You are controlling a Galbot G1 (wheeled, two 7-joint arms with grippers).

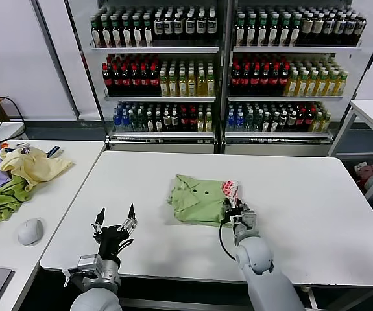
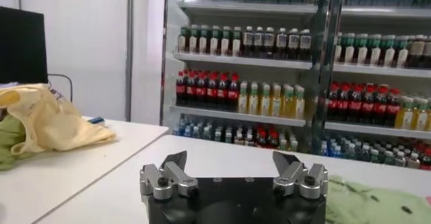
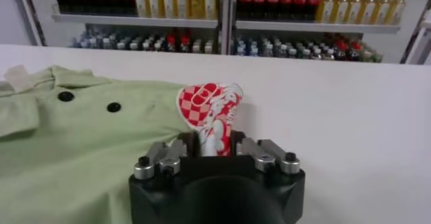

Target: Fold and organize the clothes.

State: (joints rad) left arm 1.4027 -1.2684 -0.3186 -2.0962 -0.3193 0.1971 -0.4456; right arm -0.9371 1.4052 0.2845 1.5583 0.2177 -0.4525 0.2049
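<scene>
The light green polo shirt (image 1: 196,197) lies partly folded in the middle of the white table (image 1: 303,194), collar and small buttons up. My right gripper (image 1: 238,210) is at its right edge, closing on a raised fold of the shirt (image 3: 81,151) where the red-and-white printed patch (image 3: 210,111) stands up between the fingers. My left gripper (image 1: 115,227) is open and empty, held above the table's front left corner, well left of the shirt; in the left wrist view its fingers (image 2: 176,167) stand wide apart.
A side table (image 1: 63,194) on the left holds a pale yellow garment (image 1: 30,167), darker green, purple and red cloths (image 1: 1,194) and a grey mouse-like object (image 1: 30,230). Drink coolers (image 1: 225,71) stand behind the table.
</scene>
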